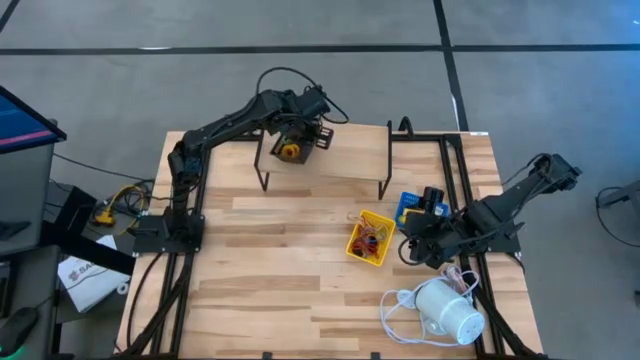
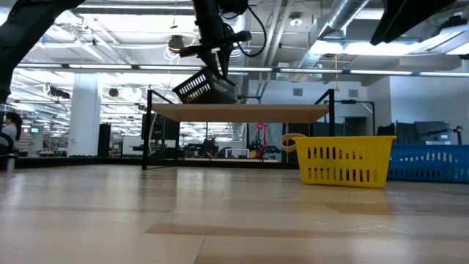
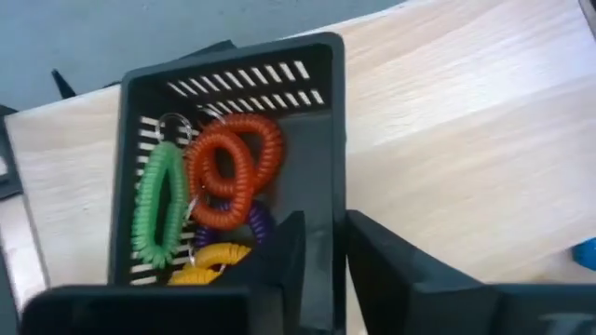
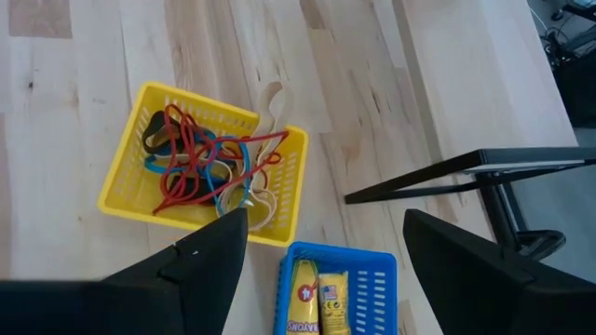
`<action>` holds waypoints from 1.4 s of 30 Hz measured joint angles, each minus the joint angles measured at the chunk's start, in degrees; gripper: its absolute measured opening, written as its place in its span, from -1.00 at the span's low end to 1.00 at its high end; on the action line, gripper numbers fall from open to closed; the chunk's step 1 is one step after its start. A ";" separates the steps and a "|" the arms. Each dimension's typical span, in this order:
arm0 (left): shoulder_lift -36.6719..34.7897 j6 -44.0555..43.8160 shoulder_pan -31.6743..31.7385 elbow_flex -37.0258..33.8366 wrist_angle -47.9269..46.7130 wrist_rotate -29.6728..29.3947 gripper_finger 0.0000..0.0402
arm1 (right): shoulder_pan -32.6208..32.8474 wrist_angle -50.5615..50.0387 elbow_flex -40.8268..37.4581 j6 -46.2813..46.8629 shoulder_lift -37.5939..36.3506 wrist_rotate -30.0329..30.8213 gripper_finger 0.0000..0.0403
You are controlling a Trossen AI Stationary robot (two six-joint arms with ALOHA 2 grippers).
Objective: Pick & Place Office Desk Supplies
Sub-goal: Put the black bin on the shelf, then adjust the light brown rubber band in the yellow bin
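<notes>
Fingers, left: left gripper (image 3: 321, 265) pinched the wall of the black mesh tray (image 3: 233, 140), jaws narrow on either side of it, carrying it tilted over the raised wooden shelf (image 1: 325, 160) at 12 o'clock, as I judged for setting it there.
Fingers, right: right gripper (image 4: 321, 256) spread wide, empty, waiting at 3 o'clock.
Supplies: coil loops (image 3: 223, 177) rode inside the held tray; rubber bands (image 4: 200, 167) lay in the yellow tray (image 4: 126, 154).
Writing: yellow packets (image 4: 317, 298) in the blue tray (image 4: 372, 279); print unreadable to me.
</notes>
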 joint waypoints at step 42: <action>-20.33 42.92 -29.73 -19.60 26.45 -10.99 -0.56 | -8.20 8.89 -6.52 1.06 0.61 -9.30 0.42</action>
